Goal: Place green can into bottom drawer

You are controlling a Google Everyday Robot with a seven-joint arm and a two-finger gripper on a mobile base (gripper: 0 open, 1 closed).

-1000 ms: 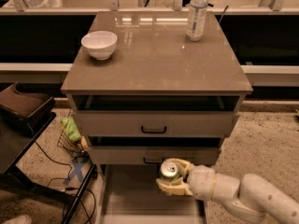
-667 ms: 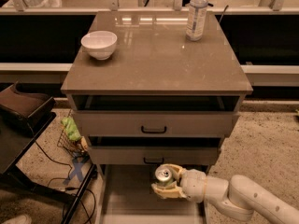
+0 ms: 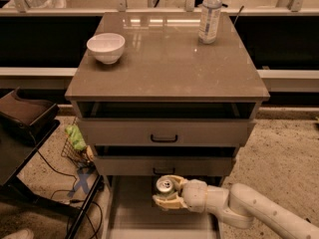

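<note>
The green can shows its silver pull-tab top; most of its body is hidden by my gripper. My gripper is shut on the can and holds it upright in the air above the bottom drawer, near its back, just under the middle drawer's front. The bottom drawer is pulled out, with a pale floor and low side walls. My white arm reaches in from the lower right.
The grey-brown cabinet carries a white bowl and a clear plastic bottle on top. Two upper drawers with black handles are slightly open. A dark stand, cables and a green item lie to the left.
My gripper has moved the can left and down, towards the bottom drawer. The arm has followed it lower.
</note>
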